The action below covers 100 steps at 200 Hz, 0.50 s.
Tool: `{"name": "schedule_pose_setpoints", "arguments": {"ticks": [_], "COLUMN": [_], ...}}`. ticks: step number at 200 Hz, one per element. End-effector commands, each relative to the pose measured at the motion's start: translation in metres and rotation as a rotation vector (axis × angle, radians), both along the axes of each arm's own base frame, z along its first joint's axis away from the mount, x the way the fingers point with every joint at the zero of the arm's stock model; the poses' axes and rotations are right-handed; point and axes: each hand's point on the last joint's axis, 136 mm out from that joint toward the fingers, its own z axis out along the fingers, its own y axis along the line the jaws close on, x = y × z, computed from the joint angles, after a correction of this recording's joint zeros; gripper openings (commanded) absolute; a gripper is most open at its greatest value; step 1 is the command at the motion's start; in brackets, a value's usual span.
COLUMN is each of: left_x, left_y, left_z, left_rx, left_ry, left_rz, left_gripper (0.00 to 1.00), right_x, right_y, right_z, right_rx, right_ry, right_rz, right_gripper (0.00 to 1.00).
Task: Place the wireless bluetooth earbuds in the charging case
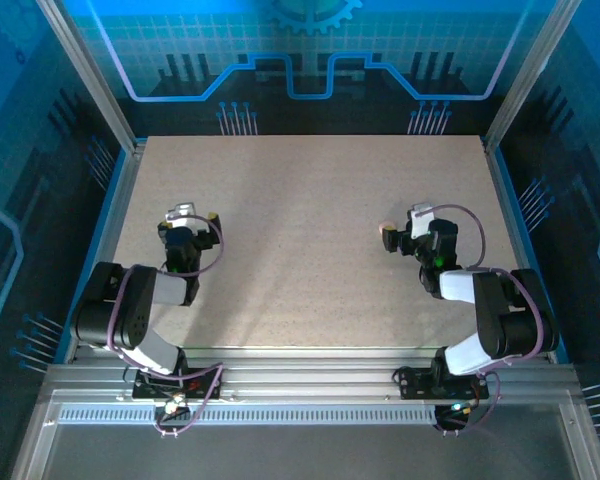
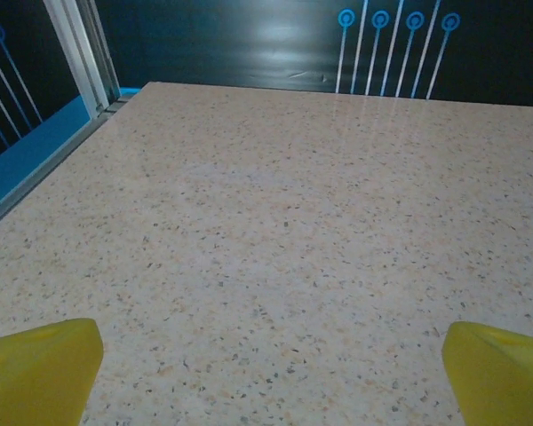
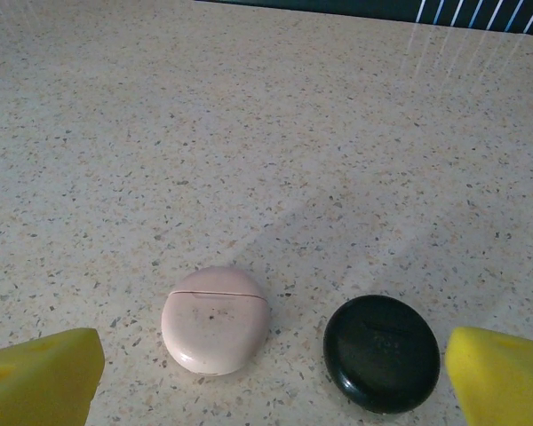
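Pink case [image 3: 215, 319] and black case [image 3: 383, 352]: both round, lying flat on the speckled table [image 3: 249, 133], lids down. A seam line shows across the top of the pink one. They sit side by side, near each other but not touching, with a strip of bare table between.

Relative to the right gripper [image 3: 268, 386]: both cases sit in the span between its two yellow fingertips [image 3: 40, 377], right at the mouth of the claw. Pink is frame-left of the centreline, with clear table between it and the frame-left tip. Black is frame-right of the centreline, its edge just beside the frame-right tip as the wrist camera sees it. I can't tell contact or height over the table from this angle. The jaws are spread wide, nothing clamped, neither case gripped.

Left gripper [image 2: 266, 373]: jaws likewise spread wide, holding nothing. Its tips show at the bottom corners of the left wrist view, with bare table ahead running to the far edge. An aluminium rail [image 2: 80, 53] runs along the left side, and a dark backdrop with blue lines [image 2: 391, 44] stands behind.

Top view: both arms are folded back over the near half of the table, left toward the left edge, right toward the right edge, well apart. The cases can't be made out with confidence from up there.
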Motion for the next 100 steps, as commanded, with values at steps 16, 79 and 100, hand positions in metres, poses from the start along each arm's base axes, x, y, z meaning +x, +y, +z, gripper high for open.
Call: {"name": "schedule_pose_setpoints", "arguments": {"ticks": [16,79,100], "left_x": [-0.0005,0.0001,0.0002], "left_y": [-0.0093,-0.0109,-0.0110], "left_z": [-0.0058,-0.0058,-0.0059], "left_rx": [-0.051,-0.049,-0.049], "left_ry": [0.026,0.030,0.029], "left_rz": [-0.050,-0.058,-0.058], "left_gripper": [0.99,0.99,0.99], "right_x": [0.0060,0.0063,0.0059], "right_y": [-0.0034,-0.0033,-0.0032], "right_z": [0.0087,0.0093,0.0085], "right_rx": [0.001,0.003,0.003], "right_ry": [-0.036,-0.037,-0.035], "right_rz": [-0.006,-0.005,-0.004], "right_gripper": [1.00,1.00,1.00]}}
